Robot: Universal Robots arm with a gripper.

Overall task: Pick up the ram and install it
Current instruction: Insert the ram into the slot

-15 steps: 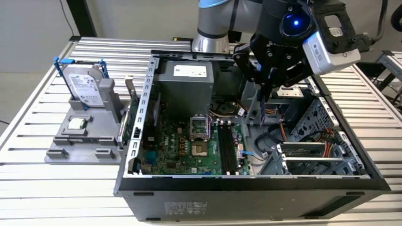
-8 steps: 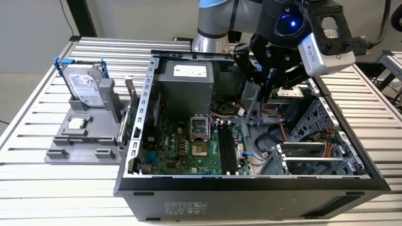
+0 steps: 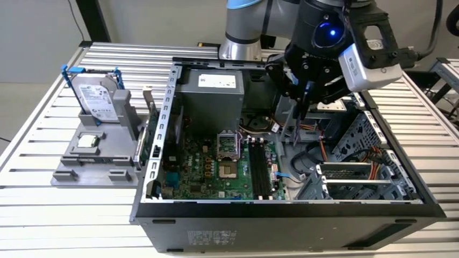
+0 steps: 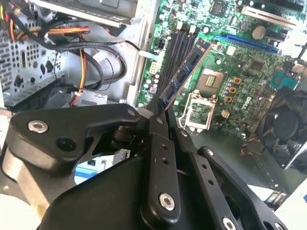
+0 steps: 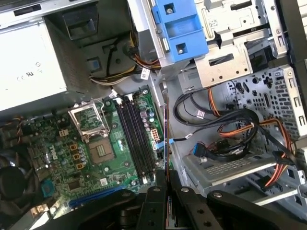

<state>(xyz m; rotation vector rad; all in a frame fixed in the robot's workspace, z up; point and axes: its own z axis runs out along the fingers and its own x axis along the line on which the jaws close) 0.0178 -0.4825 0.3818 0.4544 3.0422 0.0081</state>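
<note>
Pincer [image 4: 156, 109] is pinching the ram [image 4: 188, 67] by one end. Stick is jutting out past the fingertips (long axis roughly straight down), hanging above the motherboard [image 4: 240, 76], not yet seated.

A robotics workshop: a slotted aluminium bench [image 3: 43, 215] carries an opened computer tower [image 3: 287, 221] beneath a robot arm [image 3: 242, 24].

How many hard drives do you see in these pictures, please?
1. The hard drive stands upright in the gray fixture on the exterior view's left, outside the computer case; the case's bays may hide others.
</note>
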